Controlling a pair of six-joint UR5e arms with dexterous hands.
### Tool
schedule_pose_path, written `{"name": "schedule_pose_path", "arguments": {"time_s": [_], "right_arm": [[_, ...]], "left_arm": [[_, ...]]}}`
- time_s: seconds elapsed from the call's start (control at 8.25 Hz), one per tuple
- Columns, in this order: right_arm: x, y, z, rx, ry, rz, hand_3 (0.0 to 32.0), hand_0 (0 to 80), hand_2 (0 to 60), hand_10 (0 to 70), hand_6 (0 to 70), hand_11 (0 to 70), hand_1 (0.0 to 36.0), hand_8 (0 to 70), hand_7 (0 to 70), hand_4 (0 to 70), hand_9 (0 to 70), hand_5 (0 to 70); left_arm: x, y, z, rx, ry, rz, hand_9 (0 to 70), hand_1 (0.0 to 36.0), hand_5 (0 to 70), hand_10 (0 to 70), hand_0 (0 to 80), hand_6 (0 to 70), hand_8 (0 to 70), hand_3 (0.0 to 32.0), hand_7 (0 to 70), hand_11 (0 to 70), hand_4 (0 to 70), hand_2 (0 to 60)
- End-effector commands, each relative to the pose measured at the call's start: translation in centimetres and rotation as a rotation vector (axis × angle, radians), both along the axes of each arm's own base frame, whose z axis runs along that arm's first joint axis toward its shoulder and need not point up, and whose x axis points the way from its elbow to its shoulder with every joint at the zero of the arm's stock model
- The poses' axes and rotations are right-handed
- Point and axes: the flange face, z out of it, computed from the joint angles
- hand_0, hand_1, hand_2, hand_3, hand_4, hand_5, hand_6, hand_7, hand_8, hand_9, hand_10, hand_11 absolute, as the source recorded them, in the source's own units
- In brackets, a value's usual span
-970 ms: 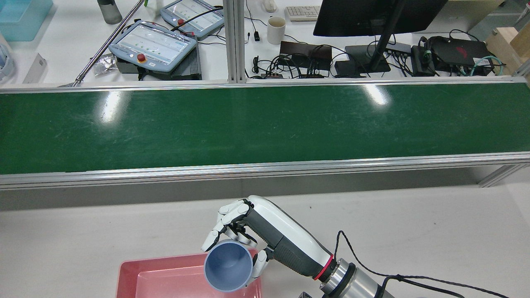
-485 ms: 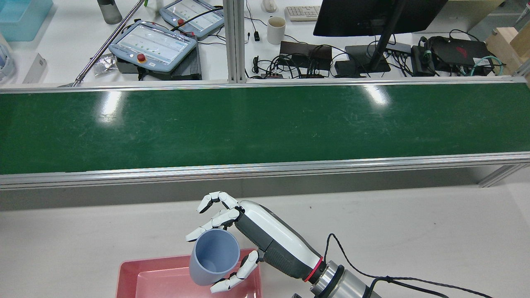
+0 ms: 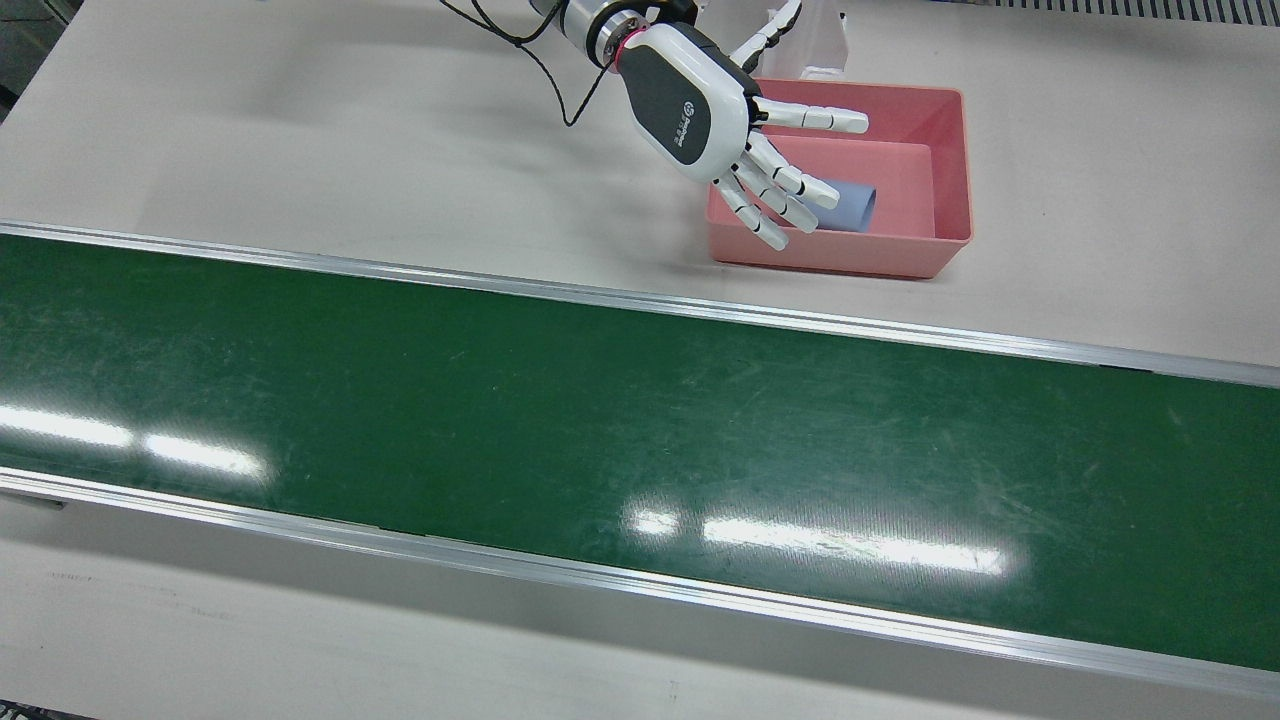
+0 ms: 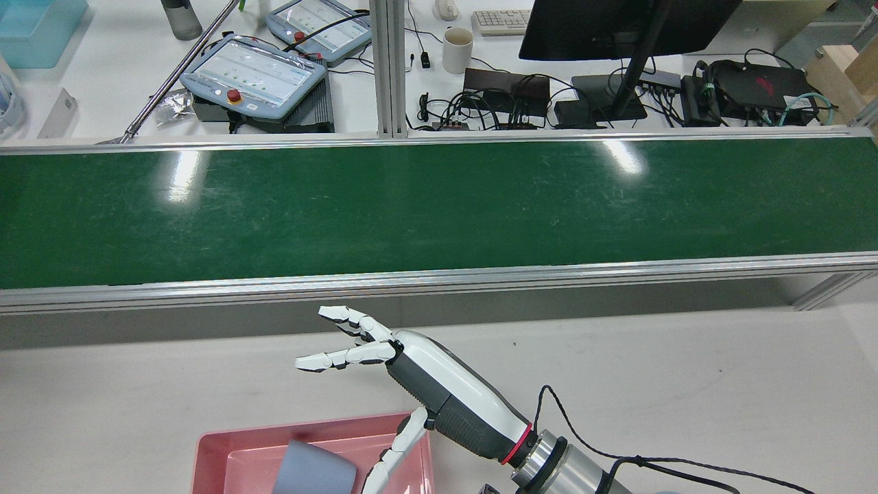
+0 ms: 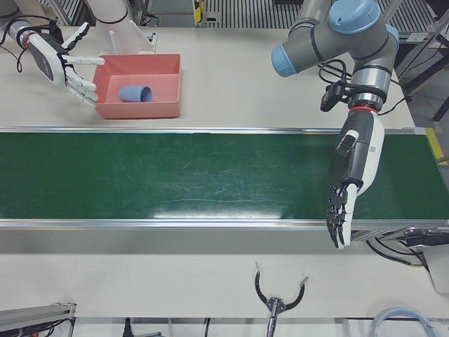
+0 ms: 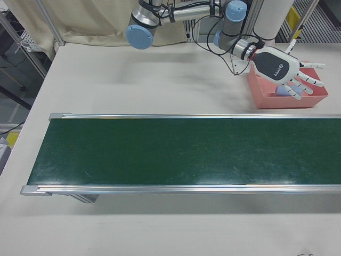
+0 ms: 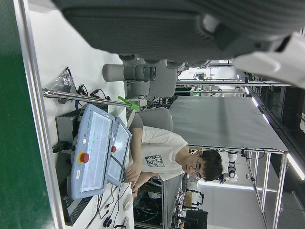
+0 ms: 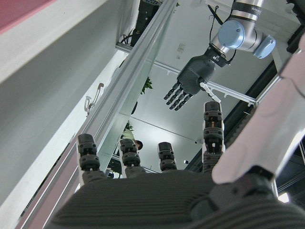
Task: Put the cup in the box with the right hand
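Note:
A blue-grey cup (image 3: 850, 205) (image 4: 314, 470) (image 5: 135, 93) lies on its side inside the pink box (image 3: 950, 170) (image 4: 206, 446) (image 5: 172, 91). My right hand (image 3: 720, 120) (image 4: 411, 374) (image 5: 59, 60) (image 6: 282, 66) hovers over the box's edge nearest the right arm. It is open, its fingers spread, and holds nothing; its fingertips hide part of the cup in the front view. My left hand (image 5: 354, 168) (image 8: 188, 83) hangs open above the conveyor's far end, fingers straight and nearly level, holding nothing.
A long green conveyor belt (image 3: 600, 430) (image 4: 439, 206) with aluminium rails crosses the table between the box and the operators' side. Beyond it stands a desk with teach pendants (image 4: 254, 75), a mug (image 4: 457, 49) and a monitor. A seated person (image 7: 162, 155) is at that desk.
The right hand's fingers opened and let go of the cup. The cup dropped into the pink box and now lies on its side. The hand's fingers stretched out.

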Motion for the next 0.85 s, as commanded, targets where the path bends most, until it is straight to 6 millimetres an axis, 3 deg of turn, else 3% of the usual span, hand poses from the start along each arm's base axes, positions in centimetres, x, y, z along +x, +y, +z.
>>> {"name": "schedule_pose_path", "arguments": {"time_s": [0.0,0.12,0.24,0.36,0.48,0.61,0.73], "right_arm": [[4.3,-5.3,-0.1,0.048,-0.047,-0.034,32.0,45.3,0.0,9.9,1.3,14.4,0.0,11.5,19.7,15.8,10.1,3.8],[8.9,-10.1,1.9,0.082,0.009,-0.024,32.0,46.1,0.0,10.0,1.5,14.7,0.0,11.9,20.3,15.9,10.6,4.2],[13.9,-12.8,4.5,-0.014,0.027,-0.081,26.4,49.5,0.0,10.4,2.8,15.5,1.2,12.7,22.5,23.7,11.6,5.5],[20.3,-16.3,8.0,-0.101,0.038,-0.049,20.2,61.0,0.0,11.3,4.6,17.9,11.8,13.8,26.0,30.5,13.4,8.6],[27.0,-19.1,10.4,-0.159,0.027,0.040,18.0,71.2,0.0,11.9,5.5,19.3,18.0,14.4,28.0,33.9,14.3,10.4],[32.4,-20.9,13.2,-0.222,0.004,0.126,18.6,78.1,24.0,13.0,6.6,22.2,27.9,16.1,29.5,32.5,15.9,14.4],[36.0,-22.3,16.9,-0.264,-0.045,0.184,21.8,80.0,60.0,14.9,7.3,25.9,36.0,17.8,28.7,25.7,17.4,18.2]], "left_arm": [[0.0,0.0,0.0,0.000,-0.001,0.000,0.0,0.0,0.0,0.0,0.0,0.0,0.0,0.0,0.0,0.0,0.0,0.0],[0.0,0.0,0.0,0.000,-0.001,0.000,0.0,0.0,0.0,0.0,0.0,0.0,0.0,0.0,0.0,0.0,0.0,0.0],[0.0,0.0,0.0,0.002,0.000,0.000,0.0,0.0,0.0,0.0,0.0,0.0,0.0,0.0,0.0,0.0,0.0,0.0],[0.0,0.0,0.1,0.000,-0.001,0.000,0.0,0.0,0.0,0.0,0.0,0.0,0.0,0.0,0.0,0.0,0.0,0.0],[0.0,0.0,0.0,0.002,0.000,0.000,0.0,0.0,0.0,0.0,0.0,0.0,0.0,0.0,0.0,0.0,0.0,0.0],[0.0,0.0,0.0,0.002,0.000,0.000,0.0,0.0,0.0,0.0,0.0,0.0,0.0,0.0,0.0,0.0,0.0,0.0],[0.0,0.0,0.1,0.000,-0.001,0.000,0.0,0.0,0.0,0.0,0.0,0.0,0.0,0.0,0.0,0.0,0.0,0.0]]}}
